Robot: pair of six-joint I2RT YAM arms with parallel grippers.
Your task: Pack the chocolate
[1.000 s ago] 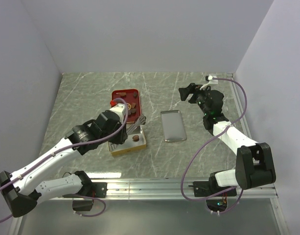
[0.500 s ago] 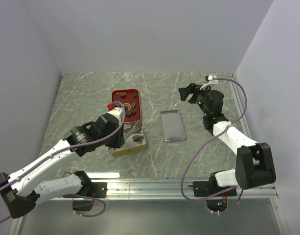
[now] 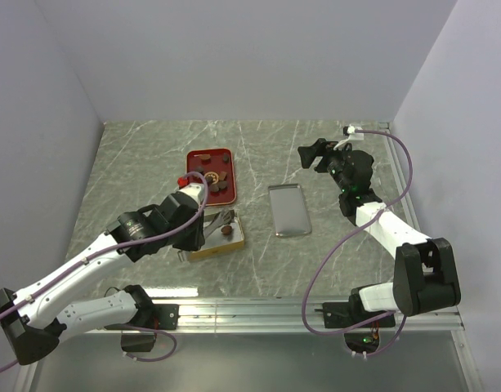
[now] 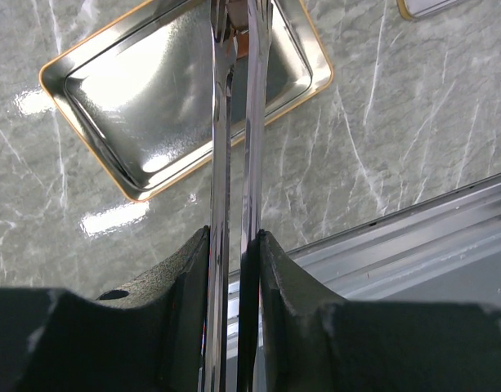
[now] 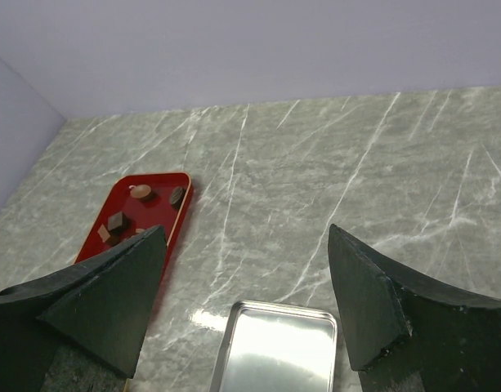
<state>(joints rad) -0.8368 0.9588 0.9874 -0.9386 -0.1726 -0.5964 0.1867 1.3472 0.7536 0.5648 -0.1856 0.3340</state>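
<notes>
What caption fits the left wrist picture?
Left gripper clamps shiny metal tongs reaching over the open gold rectangular tin.

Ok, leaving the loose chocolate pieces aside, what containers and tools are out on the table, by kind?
Red tray: 1
Gold tin: 1
Silver lid: 1
Metal tongs: 1
Total: 4

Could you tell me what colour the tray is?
The tray is red; top view shows it best.
</notes>
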